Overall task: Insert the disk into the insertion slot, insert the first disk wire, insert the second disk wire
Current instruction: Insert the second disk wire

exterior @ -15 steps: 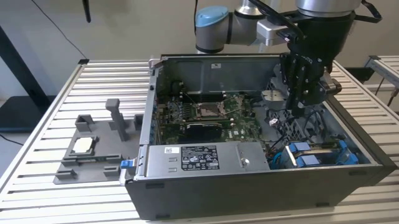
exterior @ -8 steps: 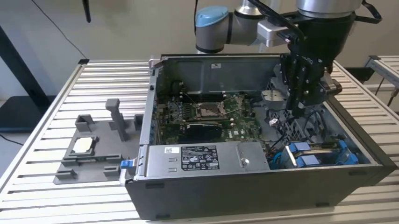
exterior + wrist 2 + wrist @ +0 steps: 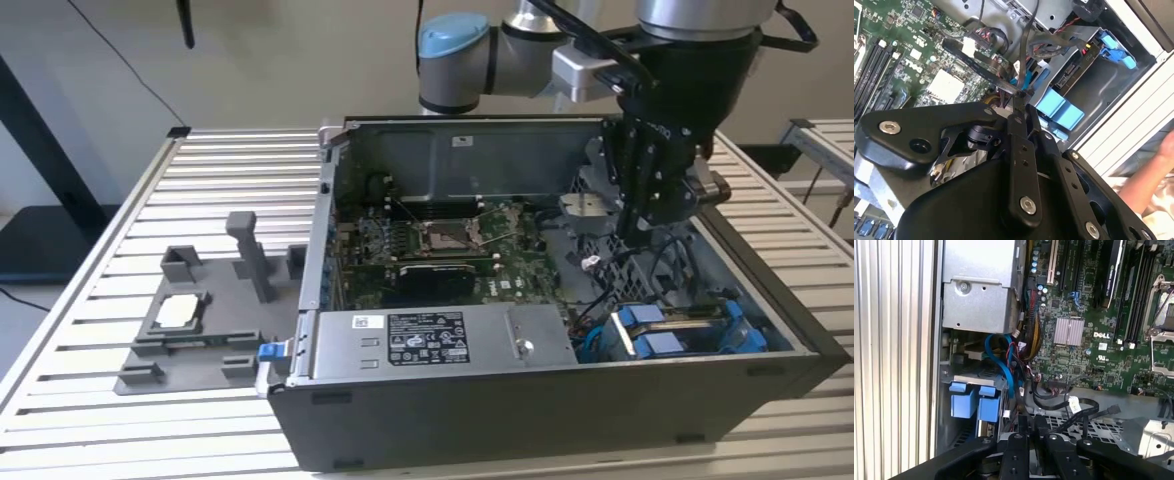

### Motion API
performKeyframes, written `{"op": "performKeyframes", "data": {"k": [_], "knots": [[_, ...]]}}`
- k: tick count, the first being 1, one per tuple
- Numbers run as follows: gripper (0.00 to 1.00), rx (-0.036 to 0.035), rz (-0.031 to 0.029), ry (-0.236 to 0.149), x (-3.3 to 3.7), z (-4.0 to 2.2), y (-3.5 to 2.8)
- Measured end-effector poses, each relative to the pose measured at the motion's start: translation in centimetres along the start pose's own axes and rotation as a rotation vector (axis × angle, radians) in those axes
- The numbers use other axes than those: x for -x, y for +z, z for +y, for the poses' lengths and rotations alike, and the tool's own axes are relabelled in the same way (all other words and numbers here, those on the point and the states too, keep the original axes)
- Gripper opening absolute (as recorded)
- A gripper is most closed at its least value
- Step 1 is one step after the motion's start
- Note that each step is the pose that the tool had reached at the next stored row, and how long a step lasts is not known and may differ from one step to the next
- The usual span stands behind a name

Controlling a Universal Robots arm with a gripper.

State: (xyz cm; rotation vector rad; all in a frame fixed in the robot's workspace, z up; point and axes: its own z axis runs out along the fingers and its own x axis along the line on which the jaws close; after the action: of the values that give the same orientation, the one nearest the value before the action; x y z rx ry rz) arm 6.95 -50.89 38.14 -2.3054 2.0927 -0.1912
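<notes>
1. the computer case [image 3: 534, 410] lies open on the slatted table [image 3: 120, 200]. its walls hem my arm in on all sides.
2. the motherboard [image 3: 441, 250] and the long silver box [image 3: 427, 345] cover the floor beside my work. i'd rather not knock either.
3. the insertion slot [image 3: 1094, 87] sits in the case corner at the exterior view's right. the disk [image 3: 681, 330] is already seated in it, blue carrier tabs showing.
4. i judge the disk rigid, fairly heavy and shy of shocks. the blue tabs are the place to hold it, not the flat face.
5. a person's hand [image 3: 1161, 160] is outside the case wall, near the slot.
6. the gripper [image 3: 1021, 97] hangs inside the case just beside the slot, jaws pinched together on a thin black disk wire [image 3: 989, 67].
7. that wire looks light, limp and prone to twist. the best hold is close behind its plug, so the end doesn't droop.
8. a blue cable [image 3: 1006, 372] and loose black leads lie between gripper and slot and could snag.
</notes>
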Motion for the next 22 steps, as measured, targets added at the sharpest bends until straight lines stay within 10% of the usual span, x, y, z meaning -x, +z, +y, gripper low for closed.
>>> {"op": "performKeyframes", "data": {"k": [8, 22], "knots": [[0.16, -0.0006, -0.0075, 0.001, -0.85, -0.15, 0.17], [0.16, 0.0098, -0.0638, 0.006, -3.27, -0.84, 0.76]]}}
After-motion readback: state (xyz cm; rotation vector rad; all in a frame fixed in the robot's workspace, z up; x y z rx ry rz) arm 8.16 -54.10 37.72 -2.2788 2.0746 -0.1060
